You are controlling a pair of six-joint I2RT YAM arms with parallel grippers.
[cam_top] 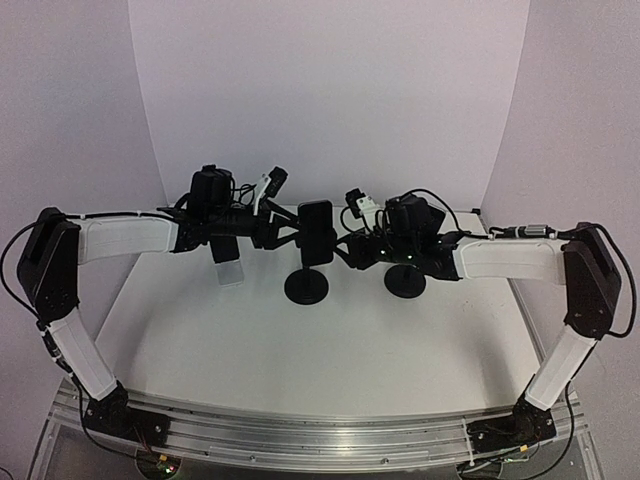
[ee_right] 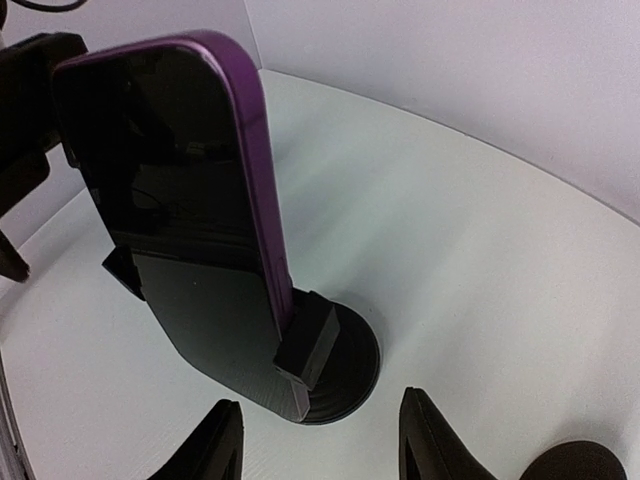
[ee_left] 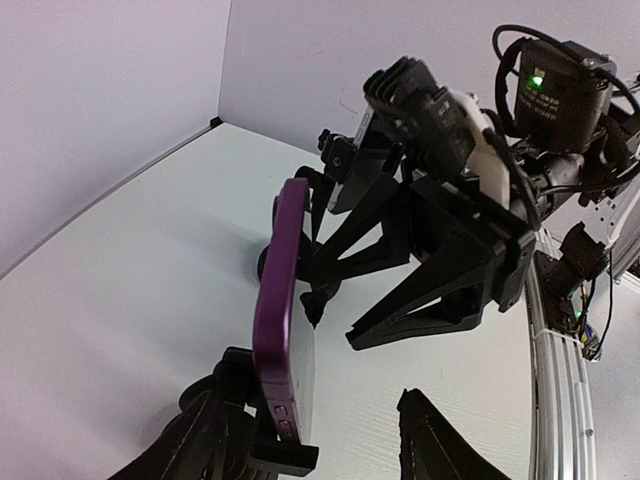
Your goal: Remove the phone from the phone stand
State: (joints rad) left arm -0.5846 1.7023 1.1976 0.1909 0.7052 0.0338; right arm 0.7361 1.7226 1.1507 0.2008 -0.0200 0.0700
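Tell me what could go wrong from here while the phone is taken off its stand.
1. The phone sits hooked in the phone stand; a sideways pull might tip both over.
2. The open left gripper and open right gripper face each other closely and might collide.

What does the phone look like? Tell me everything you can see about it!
The phone is a thin slab with a shiny purple rim, rounded corners and a dark, blank screen; small buttons show on one edge. It stands nearly upright, its bottom held in the black phone stand, whose little clips hug its lower sides. The open left gripper and open right gripper sit close by; whether a finger touches it, I cannot tell.
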